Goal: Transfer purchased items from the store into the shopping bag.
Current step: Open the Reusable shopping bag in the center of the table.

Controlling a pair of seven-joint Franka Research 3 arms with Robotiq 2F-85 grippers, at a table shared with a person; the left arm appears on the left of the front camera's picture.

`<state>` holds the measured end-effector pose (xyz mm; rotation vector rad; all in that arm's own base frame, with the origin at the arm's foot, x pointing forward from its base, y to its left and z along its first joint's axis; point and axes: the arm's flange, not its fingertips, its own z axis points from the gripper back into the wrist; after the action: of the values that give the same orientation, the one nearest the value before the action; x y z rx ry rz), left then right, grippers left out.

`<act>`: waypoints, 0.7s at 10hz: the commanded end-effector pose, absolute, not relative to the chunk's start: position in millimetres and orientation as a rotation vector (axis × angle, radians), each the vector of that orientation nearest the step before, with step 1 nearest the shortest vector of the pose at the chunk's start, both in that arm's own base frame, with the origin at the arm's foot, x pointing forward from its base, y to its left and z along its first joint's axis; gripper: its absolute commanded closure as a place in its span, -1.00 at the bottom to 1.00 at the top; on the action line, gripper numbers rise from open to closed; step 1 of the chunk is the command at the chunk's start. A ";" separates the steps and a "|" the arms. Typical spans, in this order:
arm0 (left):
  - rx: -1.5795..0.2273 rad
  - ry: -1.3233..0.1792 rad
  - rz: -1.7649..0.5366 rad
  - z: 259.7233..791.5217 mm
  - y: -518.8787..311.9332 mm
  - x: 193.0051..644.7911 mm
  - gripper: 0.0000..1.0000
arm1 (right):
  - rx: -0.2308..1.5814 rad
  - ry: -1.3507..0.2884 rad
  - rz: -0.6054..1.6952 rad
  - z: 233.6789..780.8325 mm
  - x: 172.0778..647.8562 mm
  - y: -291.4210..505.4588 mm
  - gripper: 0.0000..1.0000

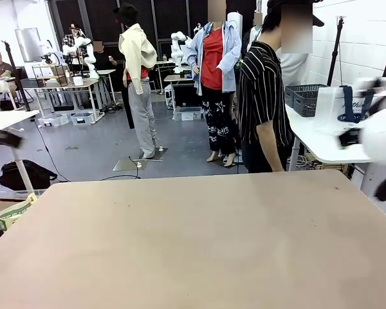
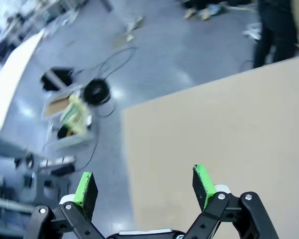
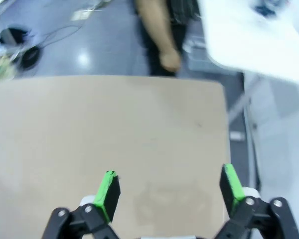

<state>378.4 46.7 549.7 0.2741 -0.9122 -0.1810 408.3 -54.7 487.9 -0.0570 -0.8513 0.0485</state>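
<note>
Currently the shopping bag (image 1: pixel 346 106), clear plastic with navy straps and a navy oval logo, stands upright on a white surface (image 1: pixel 315 138) at the far right, apart from the big tan surface (image 1: pixel 193 238). Just left of the bag, on the same white surface, are dark grey lattice baskets (image 1: pixel 307 98). What lies inside the bag or baskets is too small to tell.

A person (image 1: pixel 264 96) in a black striped shirt stands at the far edge of the tan surface, right of centre, between it and the white surface, body turned sideways. In the right wrist view the person's hand (image 3: pixel 169 59) hangs loose just past that far edge.

The right arm (image 1: pixel 379 138) is a white blur at the right edge, near the bag. The right tool (image 3: pixel 170 188) has its jaws spread wide with nothing between the green pads (image 3: pixel 108 191), and it hovers above the tan surface near the right edge.

The left tool (image 2: pixel 144 186) is also spread wide and empty. It hangs over the left edge of the tan surface, with one pad (image 2: pixel 87 189) above the floor and the other above the surface. On the floor to the left are a clear bin (image 2: pixel 72 112) with a yellow-green pack and a black cable coil (image 2: pixel 96 90).
</note>
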 end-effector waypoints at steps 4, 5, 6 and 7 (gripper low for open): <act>0.222 -0.843 0.035 532.2 137.7 360.5 -1.00 | -0.067 -0.757 -0.178 451.2 394.9 -148.0 -1.00; 0.222 -0.843 0.035 532.2 137.7 360.5 -1.00 | -0.067 -0.757 -0.178 451.2 394.9 -148.0 -1.00; 0.222 -0.843 0.035 532.2 137.7 360.5 -1.00 | -0.067 -0.757 -0.178 451.2 394.9 -148.0 -1.00; 0.222 -0.843 0.035 532.2 137.7 360.5 -1.00 | -0.067 -0.757 -0.178 451.2 394.9 -148.0 -1.00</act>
<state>363.6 135.5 531.6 0.2028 -0.8502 0.0213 397.5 -146.3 452.1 -0.0663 -0.7566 -0.1767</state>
